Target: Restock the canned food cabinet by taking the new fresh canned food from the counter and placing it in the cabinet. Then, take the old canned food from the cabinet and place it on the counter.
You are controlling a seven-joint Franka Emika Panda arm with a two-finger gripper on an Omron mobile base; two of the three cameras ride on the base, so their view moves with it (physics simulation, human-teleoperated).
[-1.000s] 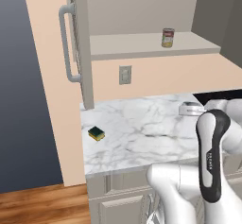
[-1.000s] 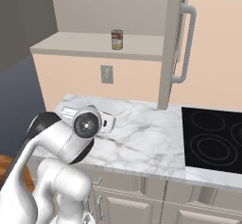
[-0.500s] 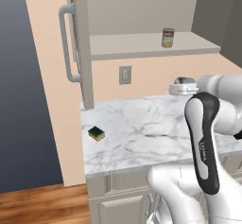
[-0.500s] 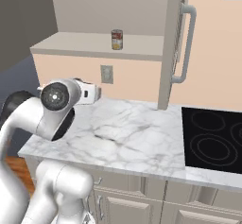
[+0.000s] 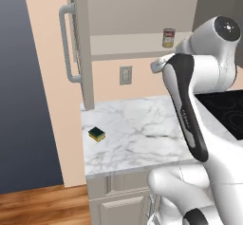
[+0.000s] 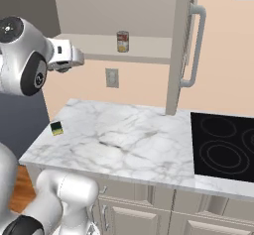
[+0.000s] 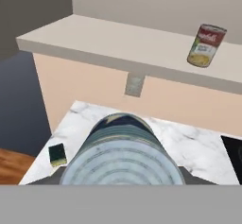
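Note:
The new fresh canned food (image 7: 122,153), a short grey-blue can with a ribbed silvery top, sits close up in the hand view, and my gripper (image 6: 66,61) is shut on it. In the base views the hand (image 5: 159,65) hovers high over the counter (image 5: 137,134), just below the front edge of the cabinet shelf (image 7: 118,46). The old canned food (image 7: 206,45), red on top with a yellowish label, stands upright on that shelf (image 6: 144,50), up and to the right of the held can. The same old can (image 5: 168,37) shows behind my arm. The cabinet door (image 5: 78,43) stands open.
A yellow-green sponge (image 5: 97,134) lies near the counter's left edge. A wall outlet (image 6: 112,77) sits under the shelf. A black cooktop (image 6: 223,147) takes up the right end. The second door with its bar handle (image 6: 195,45) juts out right of the shelf.
The arm has swung up from counter height to shelf height, carrying the short can with it. The red-and-yellow can and the sponge have not moved.

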